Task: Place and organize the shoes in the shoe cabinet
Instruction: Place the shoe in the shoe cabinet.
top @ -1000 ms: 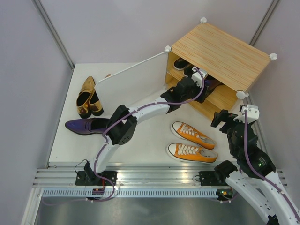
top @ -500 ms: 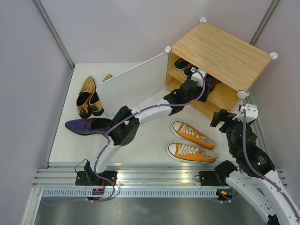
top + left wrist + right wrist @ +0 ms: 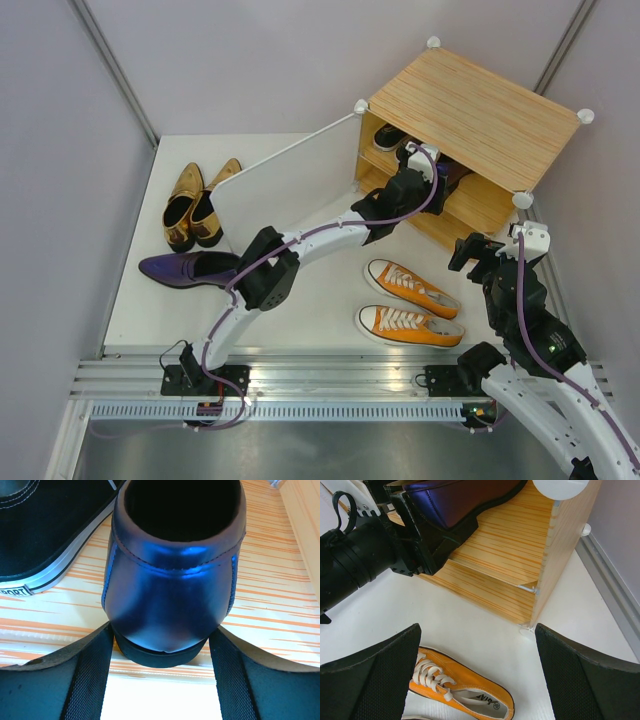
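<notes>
Purple loafer (image 3: 172, 580), being clenched by the left gripper (image 3: 160, 632), is crowding the ten-o'clock black sneaker (image 3: 45, 525), risking a knock; right gripper (image 3: 477, 650) is gaping empty.

the top view looks down from above and behind the robot, taking in the whole table (image 3: 320, 300) and shoe cabinet (image 3: 470, 110). the left wrist view sits very close behind a purple loafer (image 3: 172, 580) on the shelf (image 3: 270, 595). the right wrist view looks down from farther back, sharing that loafer and shelf, and sharing an orange sneaker (image 3: 470, 692) with the top view.
</notes>
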### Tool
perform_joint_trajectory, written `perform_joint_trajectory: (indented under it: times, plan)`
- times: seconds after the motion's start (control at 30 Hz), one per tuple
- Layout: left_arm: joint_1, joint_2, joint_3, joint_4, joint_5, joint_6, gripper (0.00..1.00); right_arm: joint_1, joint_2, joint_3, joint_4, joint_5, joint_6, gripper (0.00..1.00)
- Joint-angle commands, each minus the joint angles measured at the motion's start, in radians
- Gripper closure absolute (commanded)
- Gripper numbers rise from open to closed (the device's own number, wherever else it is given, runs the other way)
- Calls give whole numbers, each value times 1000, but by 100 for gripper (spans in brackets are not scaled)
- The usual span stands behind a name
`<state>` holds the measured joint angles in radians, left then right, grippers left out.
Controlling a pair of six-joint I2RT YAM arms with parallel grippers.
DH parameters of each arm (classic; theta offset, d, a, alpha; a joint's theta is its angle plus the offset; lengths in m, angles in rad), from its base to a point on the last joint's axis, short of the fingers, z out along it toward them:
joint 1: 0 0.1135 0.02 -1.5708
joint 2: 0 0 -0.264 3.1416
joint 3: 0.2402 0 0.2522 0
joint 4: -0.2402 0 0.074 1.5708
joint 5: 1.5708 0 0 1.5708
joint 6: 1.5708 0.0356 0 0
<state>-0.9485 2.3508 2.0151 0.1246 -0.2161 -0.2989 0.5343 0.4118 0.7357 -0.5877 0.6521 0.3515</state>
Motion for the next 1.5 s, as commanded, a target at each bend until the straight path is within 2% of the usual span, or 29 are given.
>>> perform_joint_trajectory:
  times: [0.0, 0.03, 0.07, 0.13, 0.17, 0.37, 0.47, 0.77, 0.97, 1.1, 1.27, 1.47]
  plan:
    - [76, 41, 43, 4, -152, -42, 97, 4, 7, 31, 3, 17, -3, 2]
    - [76, 45, 45, 6, -144, -43, 93, 4, 7, 31, 2, 18, -3, 2]
    - [76, 47, 43, 10, -123, -43, 76, 4, 7, 31, 0, 17, -3, 2]
    - [74, 47, 33, 17, -102, -40, 59, 4, 7, 31, 3, 18, -3, 2]
    - [73, 41, 28, 18, -86, -39, 46, 4, 7, 31, 3, 18, -3, 2]
    - [73, -38, -122, 93, -49, -49, 24, 4, -4, 31, 2, 17, -3, 2]
    - [71, -64, -157, 104, -16, -43, 16, 4, -8, 33, 2, 12, 0, 2]
    - [47, -131, -234, 150, 136, -8, 3, 4, -31, 31, 0, 15, 1, 2]
    - [36, -243, -353, 207, 283, -6, 1, 4, -47, 34, 3, 14, 0, 2]
    - [33, -358, -472, 248, 316, -16, 1, 4, -56, 50, 2, 26, 6, 2]
    - [34, -545, -640, 236, 282, 7, 0, 4, -36, 96, 5, 21, 33, 2]
    - [39, -830, -777, 45, 108, 3, 1, 3, -18, 116, 26, -34, 56, 5]
